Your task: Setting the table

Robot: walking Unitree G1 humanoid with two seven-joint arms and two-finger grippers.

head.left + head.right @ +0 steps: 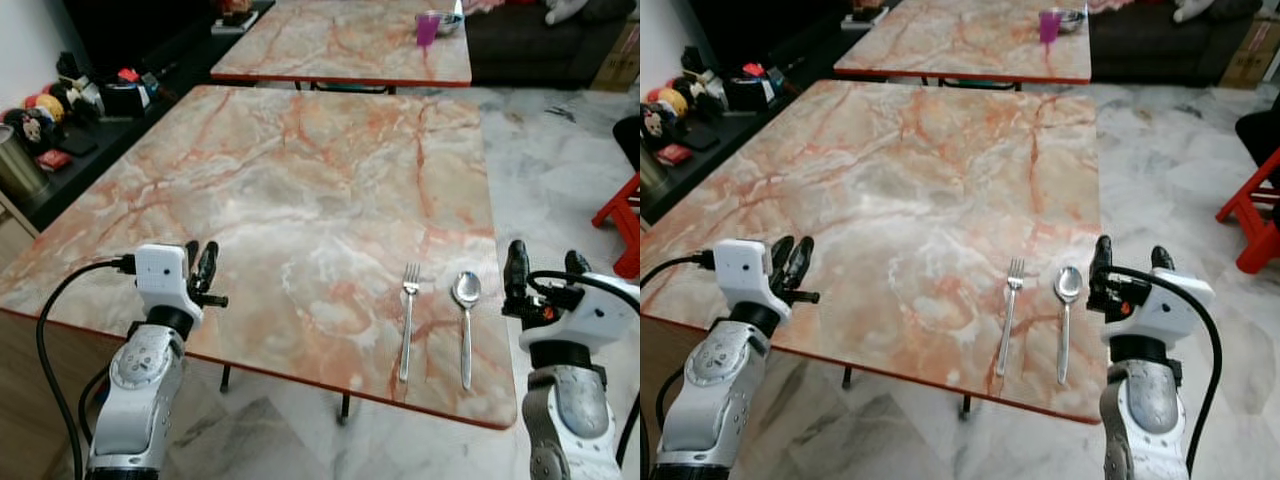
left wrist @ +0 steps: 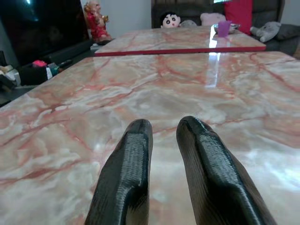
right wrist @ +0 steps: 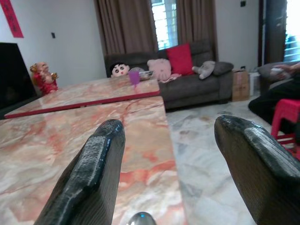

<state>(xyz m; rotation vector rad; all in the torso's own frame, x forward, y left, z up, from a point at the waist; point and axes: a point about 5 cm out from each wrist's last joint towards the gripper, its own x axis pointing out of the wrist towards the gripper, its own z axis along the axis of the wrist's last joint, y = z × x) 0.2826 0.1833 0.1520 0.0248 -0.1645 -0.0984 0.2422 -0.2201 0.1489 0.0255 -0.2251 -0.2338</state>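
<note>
Marble in pink and orange veins covers the desk in front of me, and a 2nd desk of the same stone stands just beyond it. Pale marble floor runs along my right side, with a dark sofa past the far desk carrying a red cushion and soft toys. A black shelf of small clutter lines my left.

My left arm rises at the desk's near left edge, and its claw hovers over the stone with the 2 fingers nearly together, a narrow gap between them, holding nothing. My right arm stands off the desk's near right corner; the right claw is spread wide and empty, one finger beside the desk edge and the other out over the floor.

A red stool sits on the floor to my right. A purple cup stands on the far desk, beside a bowl.

Near the right front corner of my desk lie a fork and a spoon, side by side and apart, handles toward me, the spoon just left of my right claw.
</note>
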